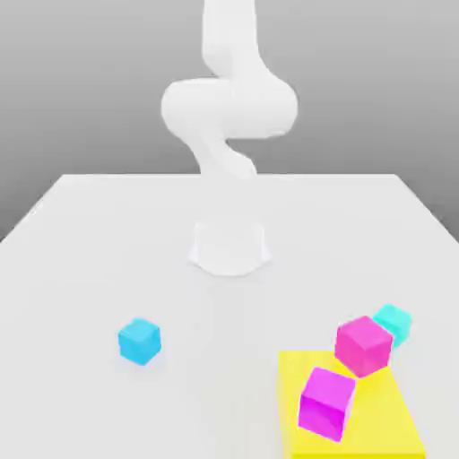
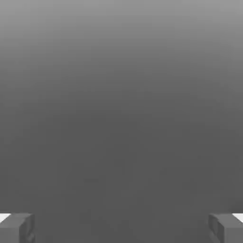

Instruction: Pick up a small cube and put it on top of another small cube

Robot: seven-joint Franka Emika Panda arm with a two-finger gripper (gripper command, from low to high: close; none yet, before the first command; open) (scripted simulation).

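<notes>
Cyan cube (image 1: 399, 326) partly hidden by pink cube (image 1: 363, 347); yellow slab (image 1: 378, 417) cropped.

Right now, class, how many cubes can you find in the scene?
4. Blue cube alone on the table; magenta and purple cubes at the yellow block; cyan cube partly behind the magenta. Others may be hidden.

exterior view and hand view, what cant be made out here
- White robot arm, exterior view: its upper end is cut off by the top edge.
- Yellow flat block, exterior view: bottom edge cuts its near side.
- Cyan cube, exterior view: partly hidden behind the pink cube.
</notes>
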